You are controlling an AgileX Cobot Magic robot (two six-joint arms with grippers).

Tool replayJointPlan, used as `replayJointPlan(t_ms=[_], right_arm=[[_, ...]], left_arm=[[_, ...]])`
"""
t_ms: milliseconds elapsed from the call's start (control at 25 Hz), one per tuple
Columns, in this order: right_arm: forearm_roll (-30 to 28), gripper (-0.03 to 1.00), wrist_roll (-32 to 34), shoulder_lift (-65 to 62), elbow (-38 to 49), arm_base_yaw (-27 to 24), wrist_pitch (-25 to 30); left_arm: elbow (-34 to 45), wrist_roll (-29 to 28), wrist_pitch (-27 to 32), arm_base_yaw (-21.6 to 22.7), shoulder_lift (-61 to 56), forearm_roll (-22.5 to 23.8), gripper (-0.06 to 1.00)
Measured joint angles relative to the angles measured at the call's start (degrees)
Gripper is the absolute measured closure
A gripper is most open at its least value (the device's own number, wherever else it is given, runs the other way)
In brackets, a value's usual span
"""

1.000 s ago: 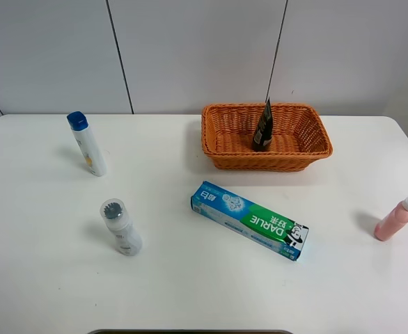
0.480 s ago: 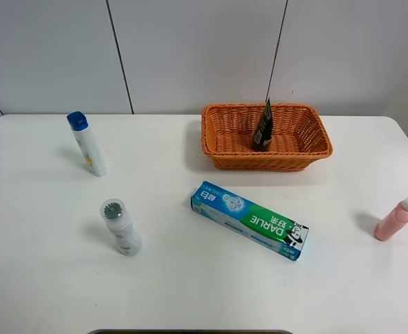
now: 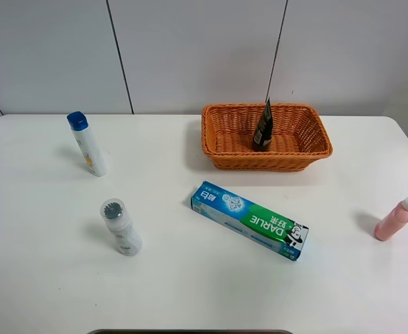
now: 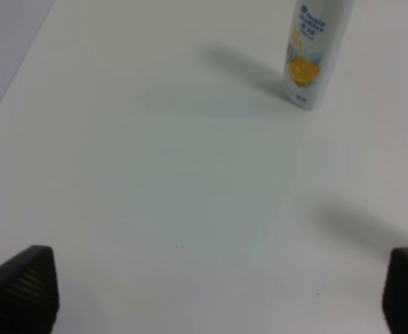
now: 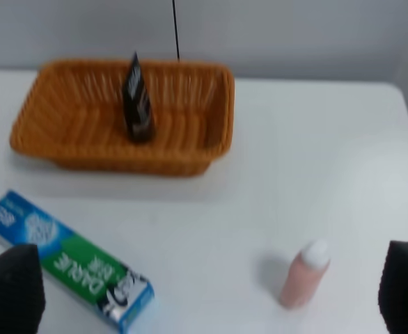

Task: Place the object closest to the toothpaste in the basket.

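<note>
Exterior high view: toothpaste box [image 3: 250, 220] mid-table, pink bottle [image 3: 396, 219] and grey-capped bottle [image 3: 121, 227] near-equal rivals. Both jaws apart. Risk: grabbing wrong one, missing basket [image 3: 265, 159].

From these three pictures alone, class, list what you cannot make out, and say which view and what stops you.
- Dark tube in the basket: label too small in the high view, blurred in the right wrist view.
- White bottle: its top is cut off by the left wrist picture's edge.
- Left hand: only two fingertips show, at the picture's edge.
- Pink bottle: blurred, no label readable.
</note>
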Motion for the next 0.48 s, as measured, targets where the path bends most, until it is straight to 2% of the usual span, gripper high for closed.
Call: replayJointPlan(t_ms=[480], right_arm=[[0.00, -0.02, 1.43, -15.32, 19.84, 0.00, -4.96]], left_arm=[[0.00, 0.00, 0.00, 0.00, 0.00, 0.01, 0.00]])
